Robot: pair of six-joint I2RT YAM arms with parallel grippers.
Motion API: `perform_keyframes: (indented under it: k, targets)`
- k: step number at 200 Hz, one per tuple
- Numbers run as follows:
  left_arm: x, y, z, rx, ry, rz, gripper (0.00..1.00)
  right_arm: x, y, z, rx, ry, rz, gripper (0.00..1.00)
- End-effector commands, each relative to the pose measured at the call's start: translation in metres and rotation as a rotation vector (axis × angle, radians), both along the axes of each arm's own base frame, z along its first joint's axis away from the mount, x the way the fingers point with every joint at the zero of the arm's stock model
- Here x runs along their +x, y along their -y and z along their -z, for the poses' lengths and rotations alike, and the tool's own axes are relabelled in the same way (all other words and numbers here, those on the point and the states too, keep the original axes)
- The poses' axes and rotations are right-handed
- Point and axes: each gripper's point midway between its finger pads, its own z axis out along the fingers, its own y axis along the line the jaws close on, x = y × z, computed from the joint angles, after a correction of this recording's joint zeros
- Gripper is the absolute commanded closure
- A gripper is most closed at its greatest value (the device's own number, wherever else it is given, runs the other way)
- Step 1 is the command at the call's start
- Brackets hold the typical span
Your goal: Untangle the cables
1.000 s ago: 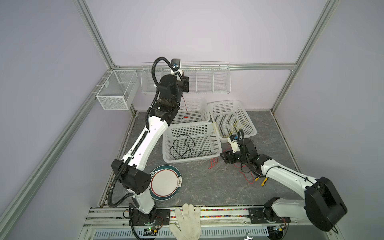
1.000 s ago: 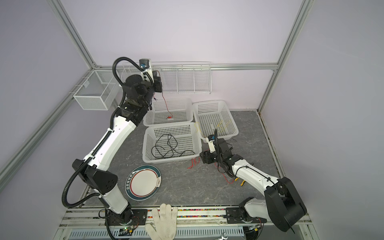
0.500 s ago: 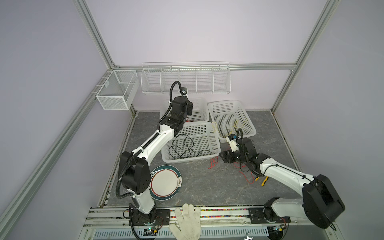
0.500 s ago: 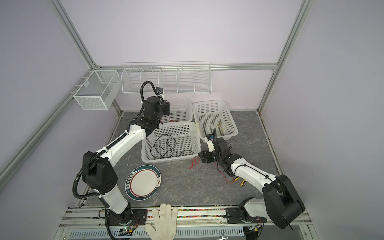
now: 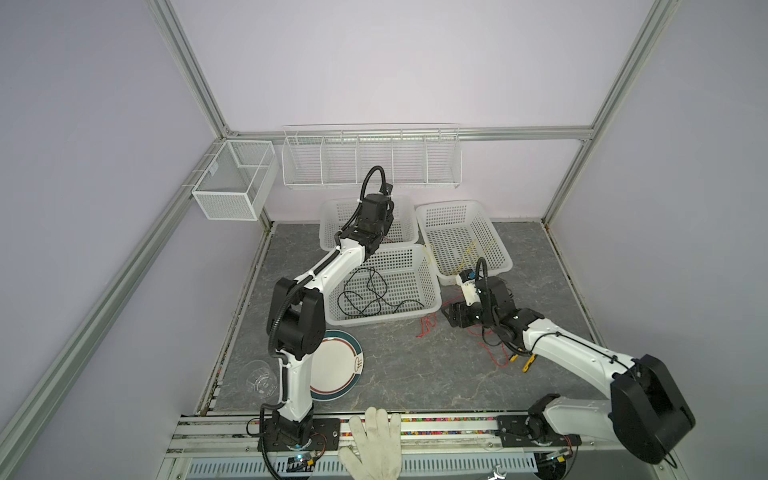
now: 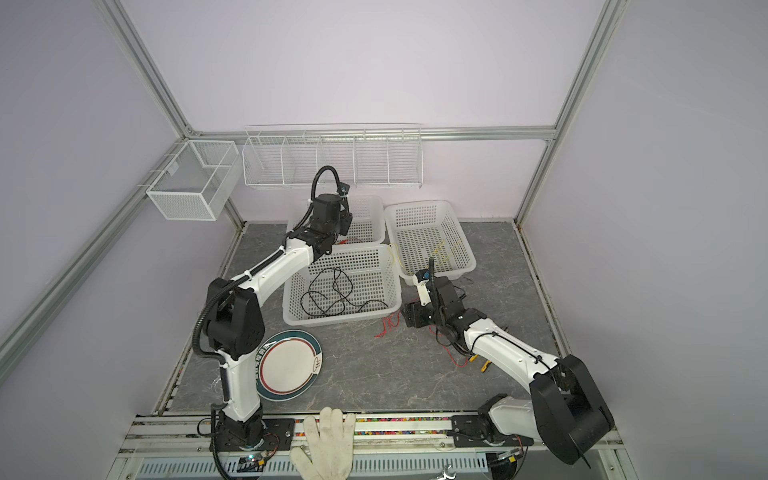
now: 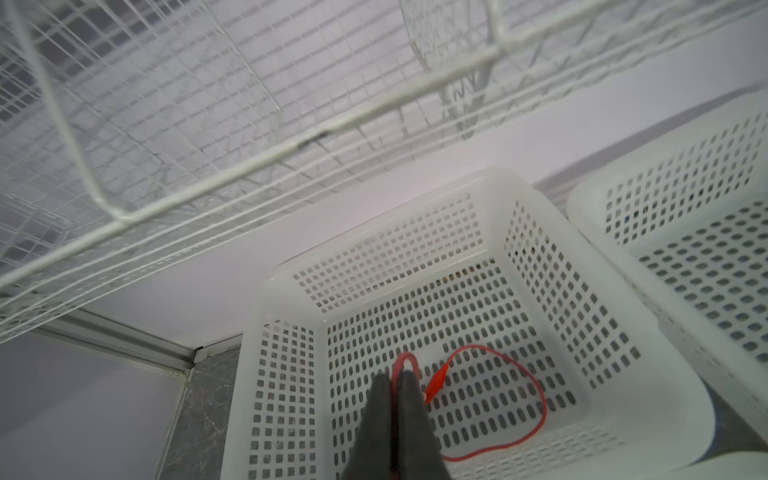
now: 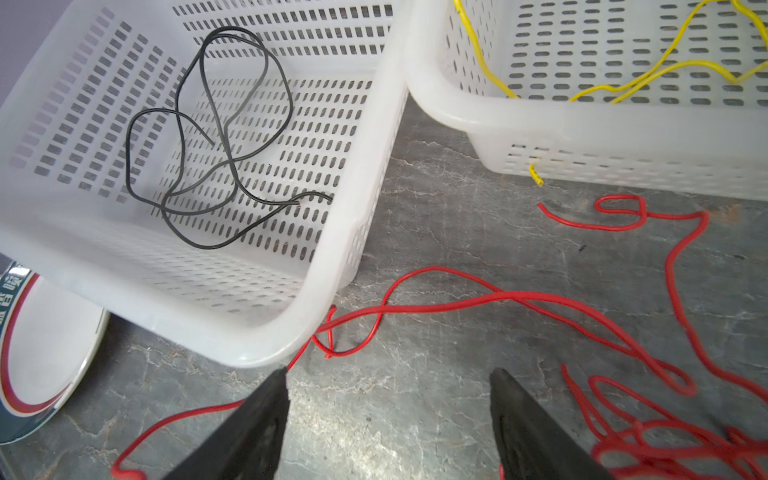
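**Cables sorted by colour into three baskets.** The left gripper is clenched on a bend of a red cable. A small loop of it stands out beyond the fingertips. The rest is laid in a wide curve on the floor of the back basket, which is set at the table's back edge. A red clip is seen just beside the fingertips. The pinch at a bend, rather than at an end, is presumably chosen so that the limp wire is carried doubled and does not trail.

The right gripper is held empty, jaws spread wide, low over the bare table. It is apparently poised to take the loose red cables. These are strewn in crossing loops and a dense knot between the front corner of the middle basket and the table's right edge.

A black cable is coiled loosely in the middle basket. A yellow cable is draped in the right basket, and a yellow end is seen poking out through a wall slot.

The baskets are of translucent white plastic, rectangular, with rounded rims and slotted walls. The cables are thin, smooth and pliant. The table is grey and veined like stone.
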Motion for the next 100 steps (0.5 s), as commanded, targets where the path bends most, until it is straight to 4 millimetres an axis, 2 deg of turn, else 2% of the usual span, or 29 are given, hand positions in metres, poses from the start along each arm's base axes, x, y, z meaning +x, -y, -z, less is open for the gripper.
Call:
perform_keyframes:
  k: [1, 49, 100]
  targets:
    - [0.007, 0.007, -0.001, 0.059, -0.021, 0.042, 1.00, -0.008, 0.006, 0.005, -0.032, -0.009, -0.003, 0.22]
    - [0.029, 0.018, 0.039, 0.118, -0.097, 0.052, 1.00, -0.011, 0.010, -0.003, -0.033, 0.011, 0.001, 0.22]
    - [0.045, 0.032, 0.070, 0.162, -0.195, 0.086, 1.00, -0.015, 0.014, -0.010, -0.026, 0.024, 0.013, 0.22]
